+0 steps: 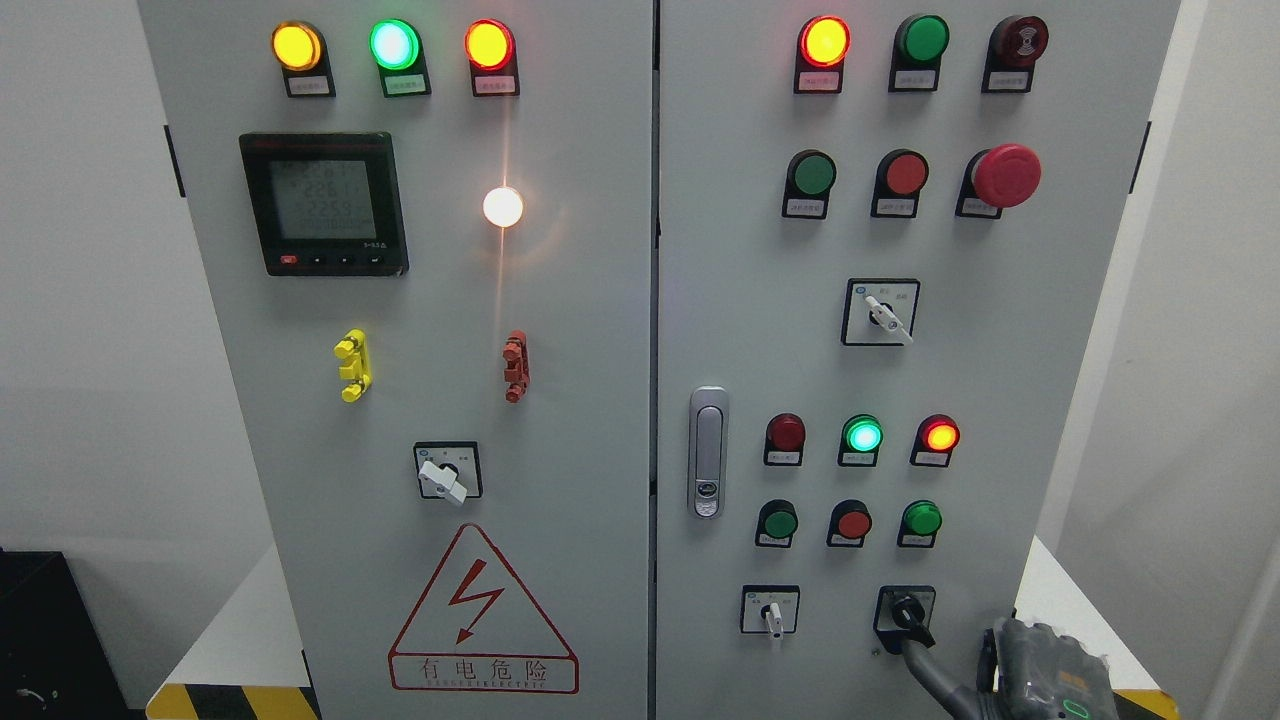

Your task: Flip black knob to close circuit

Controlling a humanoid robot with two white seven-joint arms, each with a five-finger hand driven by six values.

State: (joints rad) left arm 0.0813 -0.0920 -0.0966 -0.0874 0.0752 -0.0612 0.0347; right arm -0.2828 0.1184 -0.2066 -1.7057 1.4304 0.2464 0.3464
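The black knob (908, 610) is sitting in its square plate at the lower right of the cabinet's right door (900, 370), its handle pointing down and to the right. A dark finger (925, 672) of the right hand (1040, 675) is reaching up from the bottom edge and touching the knob's lower end; the rest of the hand is lying low by the bottom right corner, and I cannot tell whether it is pinching the knob or only pressing against it. Just left of the knob a white selector switch (771, 612) is pointing straight down. Above them three push buttons are standing in a row, with three lamps over those, the green lamp (862, 436) and the one to its right glowing. A silver door latch (708, 452) is running down the door's left edge. On the left door a red warning triangle (483, 612) is showing near the bottom.
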